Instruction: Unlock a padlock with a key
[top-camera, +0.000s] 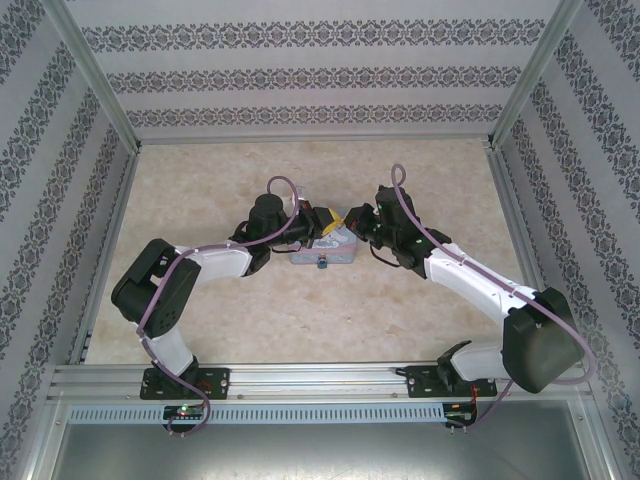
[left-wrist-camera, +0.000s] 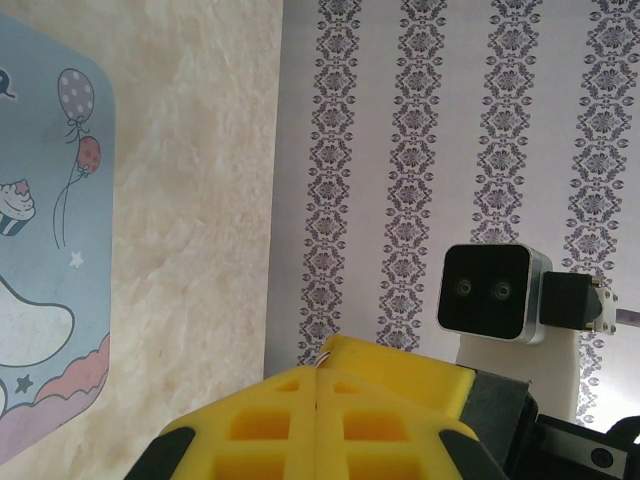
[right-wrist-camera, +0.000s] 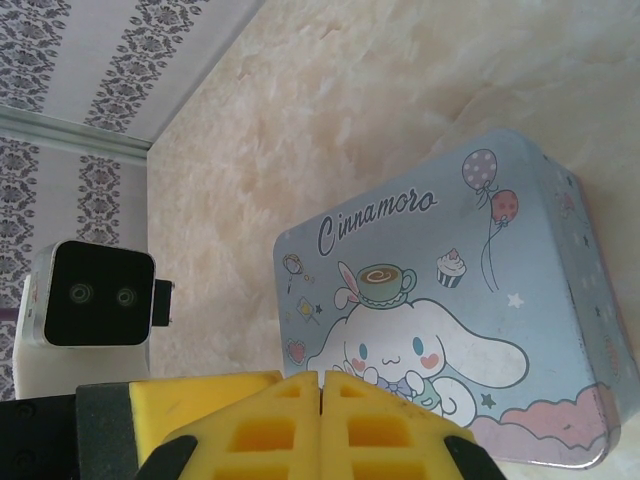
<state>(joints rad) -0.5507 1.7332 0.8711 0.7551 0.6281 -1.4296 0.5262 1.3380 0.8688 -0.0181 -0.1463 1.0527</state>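
Padlock (top-camera: 323, 264) is sitting at the near edge of the tin box (top-camera: 303, 256), 6 o'clock from both pincers. Left pincer (left-wrist-camera: 318, 382) is pinching a tiny metal loop (left-wrist-camera: 322, 360), likely the key; right pincer (right-wrist-camera: 322, 378) is still shut on it too.

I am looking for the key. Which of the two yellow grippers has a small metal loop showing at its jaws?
The left gripper: a small metal loop peeks from the seam of its shut yellow jaws. The right gripper's shut seam shows none.

Top camera looks down; close wrist cameras share the tin box (right-wrist-camera: 450, 300).
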